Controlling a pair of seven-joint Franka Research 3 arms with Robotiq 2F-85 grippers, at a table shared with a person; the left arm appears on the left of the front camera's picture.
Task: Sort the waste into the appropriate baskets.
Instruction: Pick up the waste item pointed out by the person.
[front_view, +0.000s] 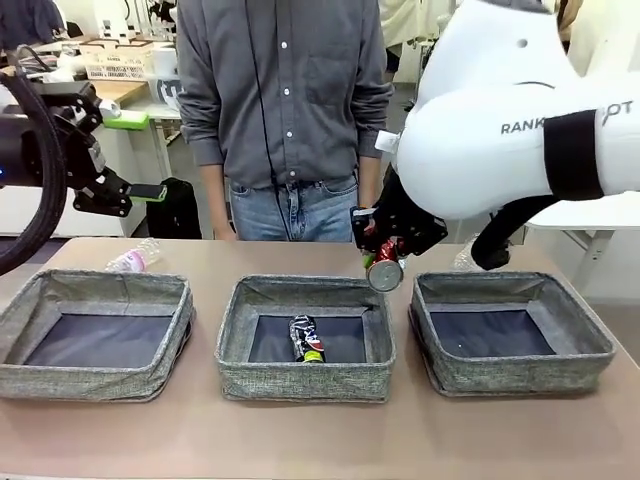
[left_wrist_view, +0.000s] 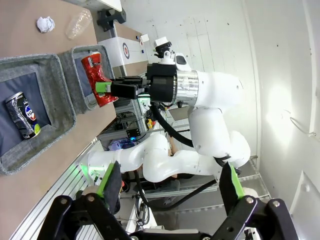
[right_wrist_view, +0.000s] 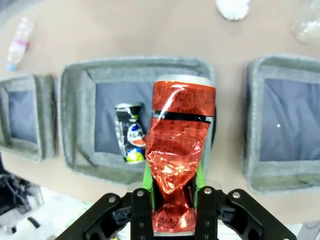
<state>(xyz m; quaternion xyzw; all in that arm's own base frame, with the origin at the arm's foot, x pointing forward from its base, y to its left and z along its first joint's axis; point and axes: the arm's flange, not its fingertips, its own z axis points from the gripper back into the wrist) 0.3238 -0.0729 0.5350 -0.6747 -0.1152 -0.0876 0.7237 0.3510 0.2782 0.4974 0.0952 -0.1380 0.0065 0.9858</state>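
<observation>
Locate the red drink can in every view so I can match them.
Front view: red can held by the right claw, above the middle basket's far right corner.
Left wrist view: the can, upper left, in that claw.
Right wrist view: the can, centre, crushed.
Shared landmark: dark printed can lying in the middle basket.

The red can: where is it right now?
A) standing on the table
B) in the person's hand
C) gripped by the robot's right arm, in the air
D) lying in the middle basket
C: the right gripper clamps the crushed red can in the air; the middle basket holds a dark can.
</observation>
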